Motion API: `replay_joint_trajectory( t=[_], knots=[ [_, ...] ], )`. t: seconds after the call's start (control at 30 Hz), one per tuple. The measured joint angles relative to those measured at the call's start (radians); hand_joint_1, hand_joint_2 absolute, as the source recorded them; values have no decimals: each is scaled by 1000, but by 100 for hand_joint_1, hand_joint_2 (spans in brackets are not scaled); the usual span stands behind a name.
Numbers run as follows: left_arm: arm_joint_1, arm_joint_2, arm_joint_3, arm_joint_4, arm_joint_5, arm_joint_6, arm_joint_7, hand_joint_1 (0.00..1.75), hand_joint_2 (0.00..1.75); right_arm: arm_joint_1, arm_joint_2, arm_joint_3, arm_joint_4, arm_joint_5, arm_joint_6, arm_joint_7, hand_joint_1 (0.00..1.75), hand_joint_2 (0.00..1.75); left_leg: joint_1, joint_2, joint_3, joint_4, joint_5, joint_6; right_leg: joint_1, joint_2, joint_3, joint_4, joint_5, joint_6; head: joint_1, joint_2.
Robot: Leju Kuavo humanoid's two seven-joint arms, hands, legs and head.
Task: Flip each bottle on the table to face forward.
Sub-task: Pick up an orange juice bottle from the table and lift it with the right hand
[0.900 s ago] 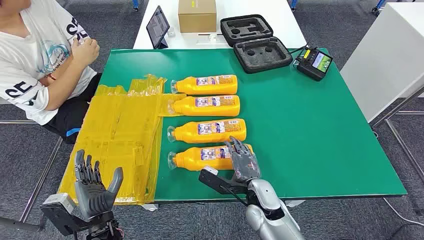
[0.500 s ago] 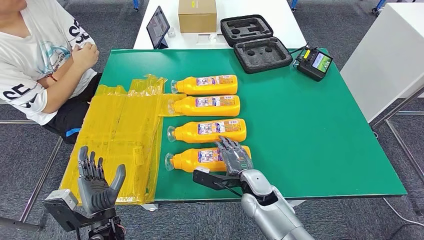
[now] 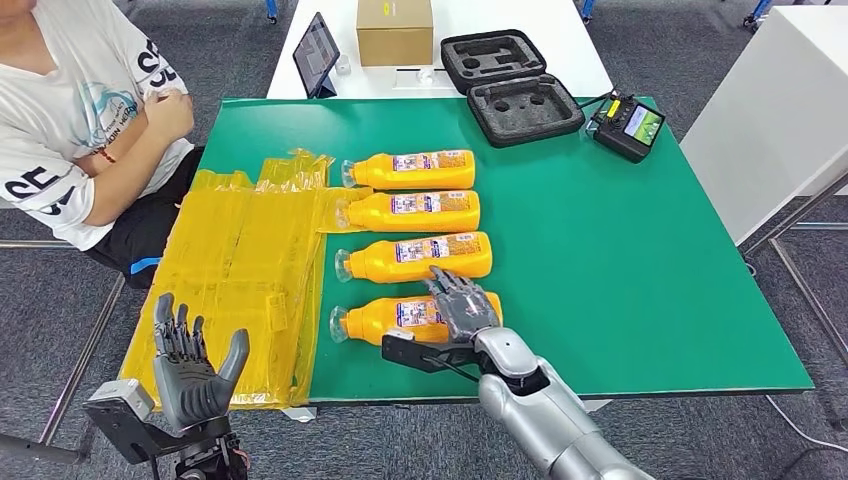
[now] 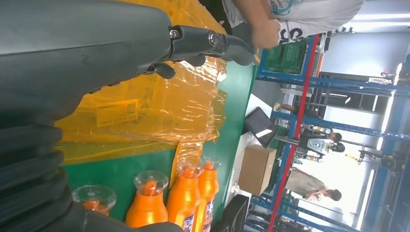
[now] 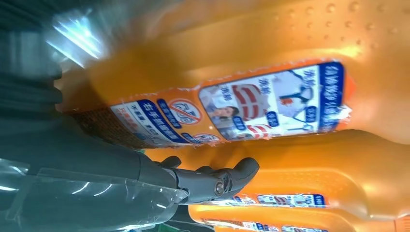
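Several orange bottles lie on their sides in a column on the green table (image 3: 640,250), clear caps to the left, labels facing up. My right hand (image 3: 462,305) rests flat on the nearest bottle (image 3: 390,317), fingers spread over its right half. The right wrist view has that bottle's label (image 5: 270,104) close up, with my fingers (image 5: 217,178) under it. Beyond it lie the second bottle (image 3: 415,258), the third (image 3: 410,211) and the far one (image 3: 410,169). My left hand (image 3: 190,365) is held open off the table's near left corner, fingers pointing forward and slightly up.
Crumpled yellow plastic film (image 3: 240,265) covers the table's left side. A person (image 3: 80,110) sits at the far left. A black foam case (image 3: 510,85), a controller (image 3: 628,125), a tablet (image 3: 315,55) and a cardboard box (image 3: 395,30) stand at the back.
My right hand slid left and farther onto the nearest bottle, which shifted slightly left. The left hand barely moved.
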State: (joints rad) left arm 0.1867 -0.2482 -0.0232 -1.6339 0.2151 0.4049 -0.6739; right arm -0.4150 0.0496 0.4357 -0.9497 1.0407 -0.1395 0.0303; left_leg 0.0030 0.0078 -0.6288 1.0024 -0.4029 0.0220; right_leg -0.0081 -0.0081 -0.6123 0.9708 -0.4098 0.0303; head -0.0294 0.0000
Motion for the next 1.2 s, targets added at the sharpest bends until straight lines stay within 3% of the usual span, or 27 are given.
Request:
replay_joint_trajectory(
  t=[0.07,0.1,0.2,0.23,0.87,1.07,1.2],
  knots=[
    [0,1,0,0,1,1,-1,0,175,-6,0,6,6,-9,2,-2,4,175,0,0,0,0,0,0,0,0,0,0,0,0,0,0],
    [0,2,0,0,3,2,-2,0,175,-11,0,9,10,-13,6,-2,19,175,0,0,0,0,0,0,0,0,0,0,0,0,0,0],
    [-1,5,-1,2,9,6,-2,0,175,-33,0,21,33,-33,37,-2,143,175,0,0,0,0,0,0,0,0,0,0,0,0,0,0],
    [-2,6,-1,4,11,8,-2,0,175,-41,0,25,44,-40,47,-2,171,175,0,0,0,0,0,0,0,0,0,0,0,0,0,0],
    [-15,17,-1,16,17,10,5,0,175,-116,-7,83,129,-111,141,-33,175,175,0,0,9,0,-1,0,0,0,8,0,0,0,0,0],
    [-15,19,-1,17,14,1,5,0,175,-100,-20,81,101,-201,122,-145,175,175,0,1,10,0,-1,-1,0,1,9,0,0,0,0,0],
    [-15,18,-1,19,9,-1,-1,0,175,-29,-14,43,13,-411,46,-365,175,175,0,1,9,0,-1,-1,0,1,8,0,0,0,0,0]
  ],
)
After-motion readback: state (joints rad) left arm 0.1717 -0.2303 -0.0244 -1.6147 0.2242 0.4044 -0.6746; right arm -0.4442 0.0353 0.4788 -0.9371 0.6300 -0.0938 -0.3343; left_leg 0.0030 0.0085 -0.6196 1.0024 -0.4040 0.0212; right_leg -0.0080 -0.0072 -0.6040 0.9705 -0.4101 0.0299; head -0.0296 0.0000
